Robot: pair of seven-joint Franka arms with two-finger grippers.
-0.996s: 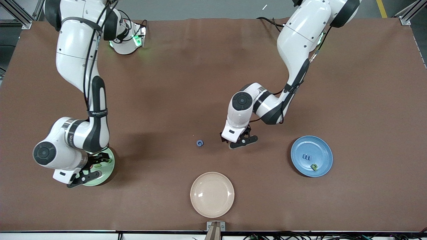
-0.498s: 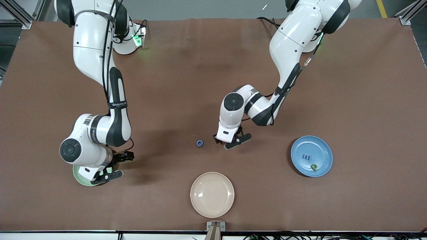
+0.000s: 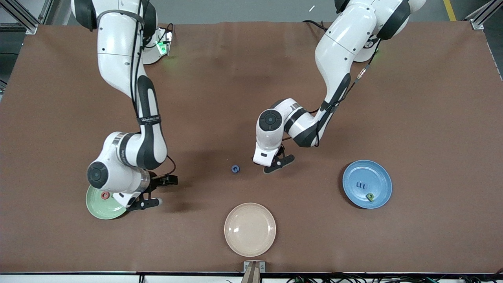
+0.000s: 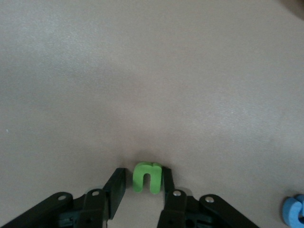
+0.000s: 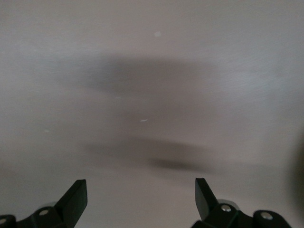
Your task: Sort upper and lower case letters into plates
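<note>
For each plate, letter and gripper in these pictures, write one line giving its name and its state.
Green plate: holds a red letter.
Blue plate: holds a blue letter and a green-and-dark letter.
Cream plate: empty.
Green letter: between the left gripper's fingers, which are narrowed around it.
Blue ring letter: loose on the table.
Right gripper: open, empty.

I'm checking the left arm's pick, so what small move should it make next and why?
Probably finish closing, then lift. In the left wrist view the left gripper straddles the green letter on the table; one finger touches it, the other stands apart.

Three plates [image 3: 250,229], five letters [image 3: 235,169], two arms [image 3: 129,149].
</note>
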